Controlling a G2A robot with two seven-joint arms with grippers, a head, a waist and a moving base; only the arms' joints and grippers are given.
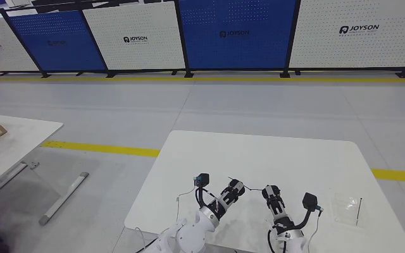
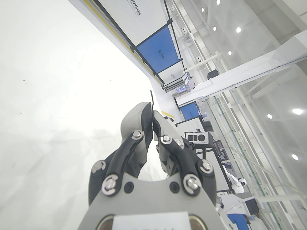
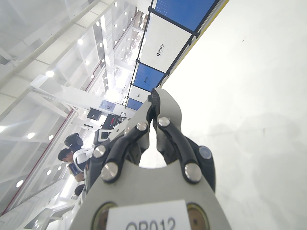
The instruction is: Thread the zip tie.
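Zip tie [image 1: 252, 188] stretched sideways between left gripper [image 1: 238, 185], right gripper [image 1: 268, 189] (both clamped).

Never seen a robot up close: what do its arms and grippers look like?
The left arm and right arm are white with black joints and thin cables. The left gripper and right gripper match: two pale grey fingers with black ribbed pads, black link bars, silver screws, and a grey base with a white label.
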